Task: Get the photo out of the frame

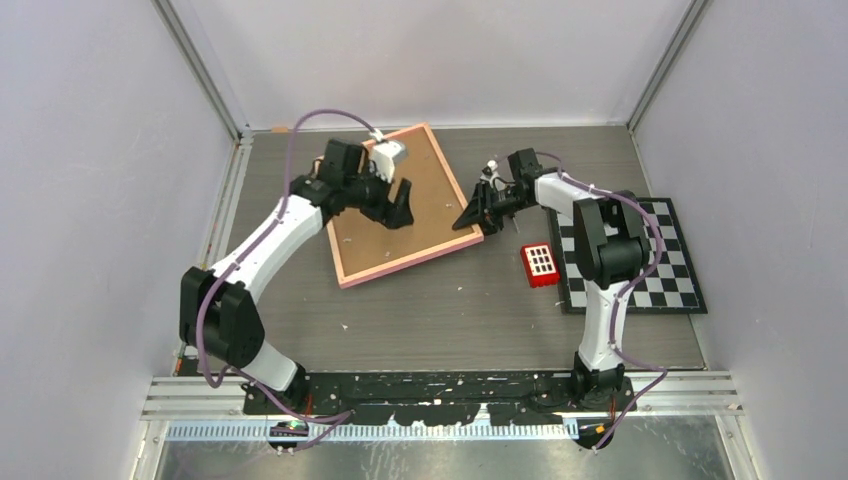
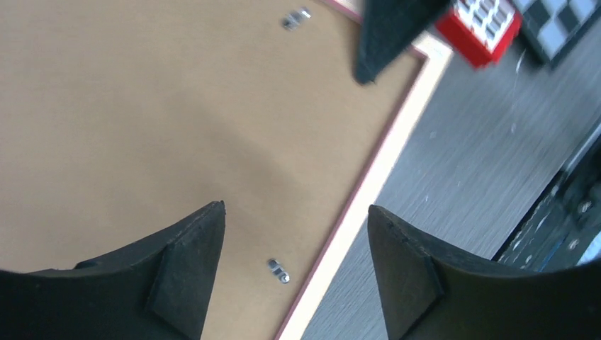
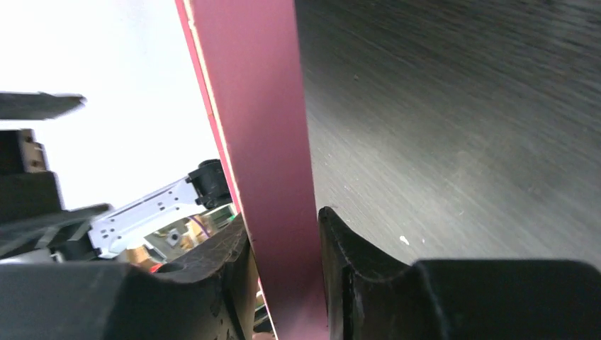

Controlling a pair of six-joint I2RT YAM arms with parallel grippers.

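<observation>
The frame (image 1: 425, 215) is held up off the table by my right gripper, its brown fibreboard back up inside a thin pink border. Small metal clips (image 2: 278, 270) show on the back near the border. The photo is hidden under the back panel. My left gripper (image 1: 400, 205) hovers open over the back panel, its fingers astride a clip and the border (image 2: 368, 184). My right gripper (image 1: 474, 215) is shut on the frame's right edge (image 3: 273, 142), the pink border pinched between both fingers. The right gripper's tip also shows in the left wrist view (image 2: 386, 35).
A red block with white squares (image 1: 540, 264) lies just right of the frame, also in the left wrist view (image 2: 482, 25). A black-and-white checkerboard (image 1: 630, 255) lies under the right arm. Grey walls enclose the table.
</observation>
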